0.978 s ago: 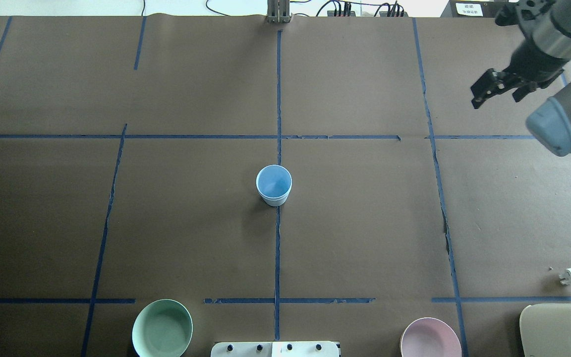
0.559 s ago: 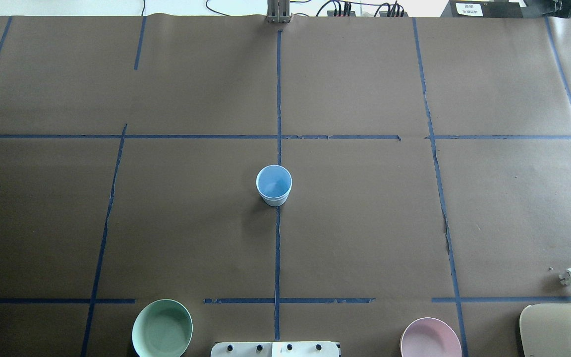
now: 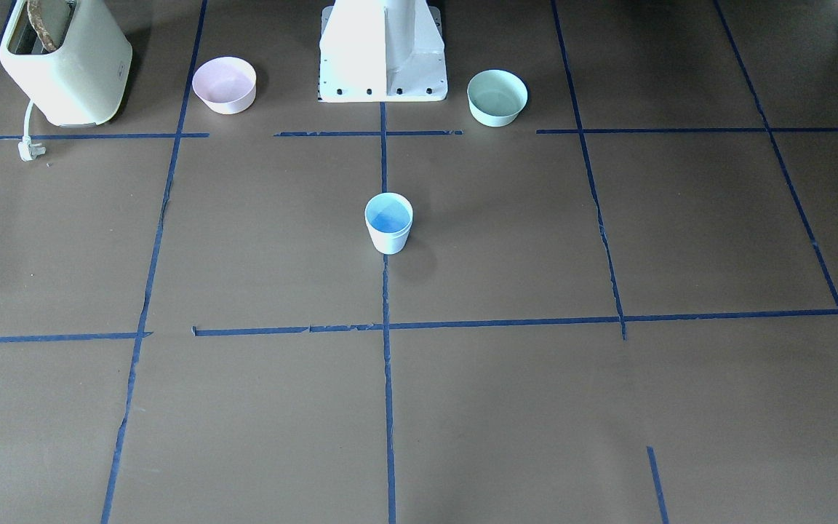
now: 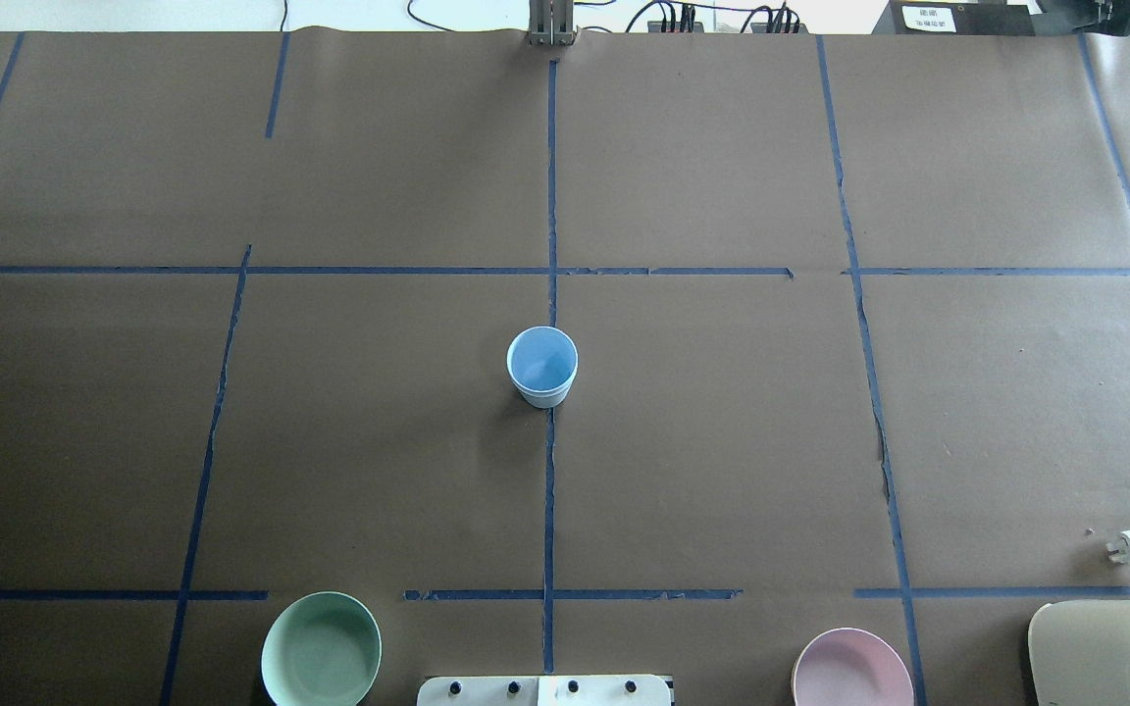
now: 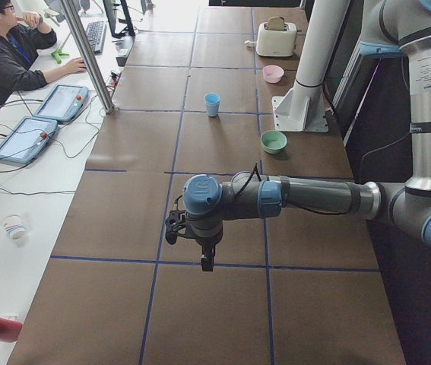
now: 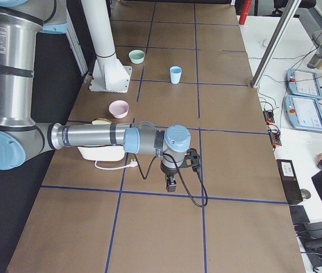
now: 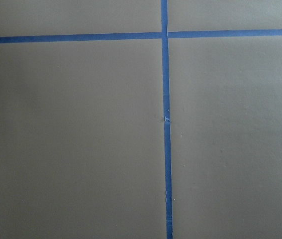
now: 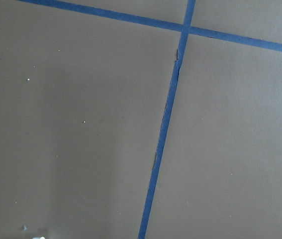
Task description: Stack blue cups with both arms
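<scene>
- Far beyond both sets of fingers, front-facing view: blue cups (image 3: 388, 222) stand as one upright unit.
- Overhead view: blue cups (image 4: 542, 366) unmoved; right arm, earlier at upper right, is absent.
- Left-side view: left gripper (image 5: 204, 260) hangs well apart from them; finger spread cannot be told.
- Right-side view: right gripper (image 6: 171, 185) likewise.
- Risk: nesting depth is unverified; a loosely seated cup may topple.

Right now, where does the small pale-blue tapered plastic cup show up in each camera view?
Front-facing: the pale-blue plastic cup stands just above centre, on the middle tape line.
Overhead: the cup is at centre, on that same line.
Exterior left: the cup is upper middle, far up the table.
Exterior right: the cup is upper middle.
Left wrist: not in it.
Right wrist: not in it.
Shared landmark: the white pedestal, in all four exterior views.
</scene>
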Action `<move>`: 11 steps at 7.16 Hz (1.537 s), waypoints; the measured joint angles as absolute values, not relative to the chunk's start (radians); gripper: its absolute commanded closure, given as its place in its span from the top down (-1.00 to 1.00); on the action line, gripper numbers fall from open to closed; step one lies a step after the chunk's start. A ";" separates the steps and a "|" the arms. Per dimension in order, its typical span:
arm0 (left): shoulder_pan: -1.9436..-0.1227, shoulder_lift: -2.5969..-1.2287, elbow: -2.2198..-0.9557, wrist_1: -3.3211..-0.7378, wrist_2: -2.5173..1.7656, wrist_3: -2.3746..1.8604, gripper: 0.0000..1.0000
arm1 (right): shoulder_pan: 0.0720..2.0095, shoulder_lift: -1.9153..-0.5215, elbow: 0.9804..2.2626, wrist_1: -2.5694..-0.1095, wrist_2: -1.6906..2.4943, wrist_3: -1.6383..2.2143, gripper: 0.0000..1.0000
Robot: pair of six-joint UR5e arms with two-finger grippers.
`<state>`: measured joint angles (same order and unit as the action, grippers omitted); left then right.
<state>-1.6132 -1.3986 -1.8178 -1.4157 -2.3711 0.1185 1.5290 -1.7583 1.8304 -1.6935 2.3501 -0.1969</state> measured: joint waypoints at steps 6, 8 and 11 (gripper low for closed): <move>-1.612 -1.394 -1.812 -1.414 -2.370 0.119 1.00 | 1.529 -1.765 1.847 -1.693 2.352 -0.198 1.00; -1.612 -1.394 -1.812 -1.415 -2.370 0.119 1.00 | 1.529 -1.764 1.847 -1.693 2.352 -0.198 1.00; -1.612 -1.393 -1.812 -1.414 -2.370 0.119 1.00 | 1.529 -1.764 1.847 -1.693 2.353 -0.198 1.00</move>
